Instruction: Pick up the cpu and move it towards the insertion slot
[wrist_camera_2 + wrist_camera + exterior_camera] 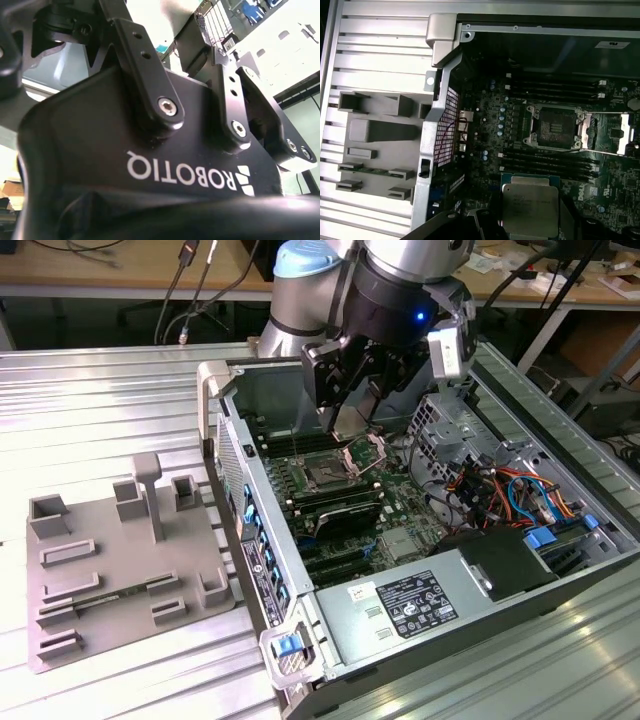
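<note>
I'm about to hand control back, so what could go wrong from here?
The cpu hangs in the gripper above the motherboard, beside the insertion slot, not over it. A slip could drop it onto the memory slots. The socket's hinged frame stands open on one side of the slot; the gripper might catch it.

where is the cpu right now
In the first wrist view the cpu is held at the gripper above the motherboard, short of the open insertion slot.
</note>
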`<state>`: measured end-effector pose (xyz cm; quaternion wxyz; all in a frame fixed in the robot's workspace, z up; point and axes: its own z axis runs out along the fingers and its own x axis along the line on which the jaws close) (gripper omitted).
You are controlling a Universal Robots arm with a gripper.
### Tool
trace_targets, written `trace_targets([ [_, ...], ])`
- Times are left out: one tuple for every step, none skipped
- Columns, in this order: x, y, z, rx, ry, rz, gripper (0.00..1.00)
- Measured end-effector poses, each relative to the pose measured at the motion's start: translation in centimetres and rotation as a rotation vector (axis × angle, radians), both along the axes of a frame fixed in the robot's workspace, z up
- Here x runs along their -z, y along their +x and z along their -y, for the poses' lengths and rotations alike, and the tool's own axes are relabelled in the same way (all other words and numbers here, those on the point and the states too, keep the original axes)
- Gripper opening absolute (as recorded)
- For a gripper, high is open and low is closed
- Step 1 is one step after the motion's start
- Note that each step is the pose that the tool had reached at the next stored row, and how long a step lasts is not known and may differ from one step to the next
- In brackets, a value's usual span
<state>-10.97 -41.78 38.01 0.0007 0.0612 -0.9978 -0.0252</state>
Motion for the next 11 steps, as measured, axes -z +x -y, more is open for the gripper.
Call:
trace_targets([
  [0.00, 0.10, 0.00, 0.000, -0.0001, 0.0000, 0.55],
  [0.00, 0.20, 0.00, 0.000, 0.0000, 0.0000, 0.55],
  [0.01, 0.31, 0.00, 0.000, 0.0000, 0.0000, 0.55],
  [0.01, 0.48, 0.00, 0.000, 0.0000, 0.0000, 0.55],
  [0.01, 0.60, 0.00, 0.000, -0.0001, 0.0000, 0.55],
  [0.02, 0.69, 0.00, 0.000, -0.0001, 0.0000, 0.55],
  [0.02, 0.84, 0.00, 0.000, -0.0001, 0.0000, 0.55],
  [0.02, 0.95, 0.00, 0.000, -0.0001, 0.0000, 0.55],
  [0.02, 1.05, 0.00, 0.000, -0.0001, -0.0001, 0.55],
  [0.02, 1.15, 0.00, 0.000, -0.0001, -0.0001, 0.55],
  [0.03, 1.32, 0.00, 0.000, -0.0001, 0.0000, 0.55],
])
